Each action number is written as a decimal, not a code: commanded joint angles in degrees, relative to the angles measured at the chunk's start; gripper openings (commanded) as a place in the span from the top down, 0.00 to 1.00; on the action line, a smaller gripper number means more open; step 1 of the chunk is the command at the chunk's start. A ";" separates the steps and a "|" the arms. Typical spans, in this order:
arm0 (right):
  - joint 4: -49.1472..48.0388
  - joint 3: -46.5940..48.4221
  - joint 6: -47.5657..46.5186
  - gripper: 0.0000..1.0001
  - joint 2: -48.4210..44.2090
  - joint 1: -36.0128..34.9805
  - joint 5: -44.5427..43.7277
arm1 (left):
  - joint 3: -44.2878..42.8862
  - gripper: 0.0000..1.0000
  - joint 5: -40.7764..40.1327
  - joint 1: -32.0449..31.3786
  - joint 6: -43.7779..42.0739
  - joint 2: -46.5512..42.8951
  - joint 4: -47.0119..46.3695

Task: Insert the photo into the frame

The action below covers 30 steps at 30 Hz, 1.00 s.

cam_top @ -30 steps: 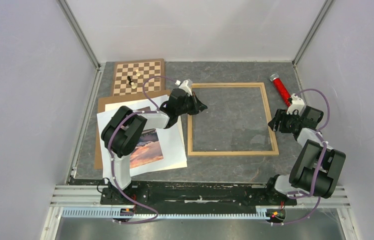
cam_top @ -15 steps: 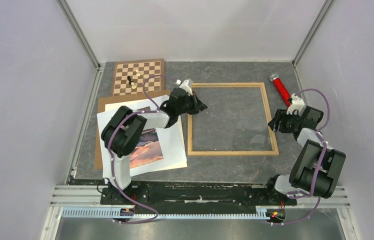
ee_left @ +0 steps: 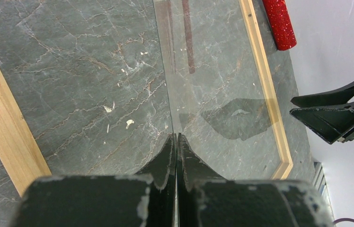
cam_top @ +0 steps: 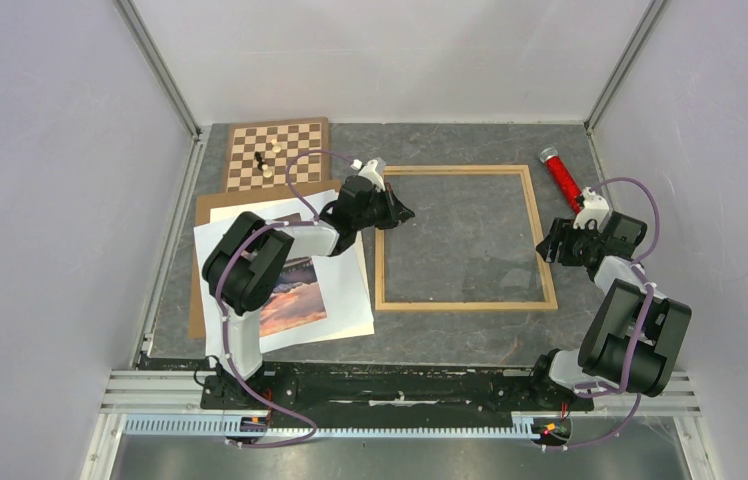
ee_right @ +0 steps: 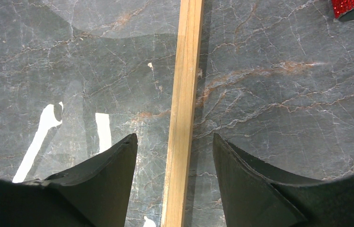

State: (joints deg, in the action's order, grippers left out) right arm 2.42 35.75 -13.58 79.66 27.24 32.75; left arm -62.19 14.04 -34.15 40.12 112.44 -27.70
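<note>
The left gripper (ee_left: 175, 141) is seen fully closed over the inside of the frame (cam_top: 465, 304), with the edge of a clear pane (ee_left: 168, 71) met at its tips. The right gripper (ee_right: 175, 139) is spread open astride the frame's right rail. The photo (cam_top: 295, 300) is laid on white sheets (cam_top: 350, 295) behind the left gripper.

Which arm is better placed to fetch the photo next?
Left, probably. The photo lies on white sheets beside the left arm; the right gripper stands open astride the frame's right rail. The left gripper is shut, though.
</note>
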 commanded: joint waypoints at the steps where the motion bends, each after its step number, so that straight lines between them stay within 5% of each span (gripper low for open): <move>1: -1.60 -0.50 -0.93 0.37 -0.01 0.27 0.56 | 0.25 0.98 -0.24 -0.26 -2.15 -3.33 -1.23; 30: -1.66 -0.77 -0.92 0.37 -0.23 0.30 0.61 | 1.11 0.98 -0.63 -0.27 -1.97 -4.29 -0.86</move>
State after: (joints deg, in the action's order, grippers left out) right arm 2.39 35.35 -13.61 79.66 27.24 32.75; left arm -61.43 13.61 -34.15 40.12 111.57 -27.18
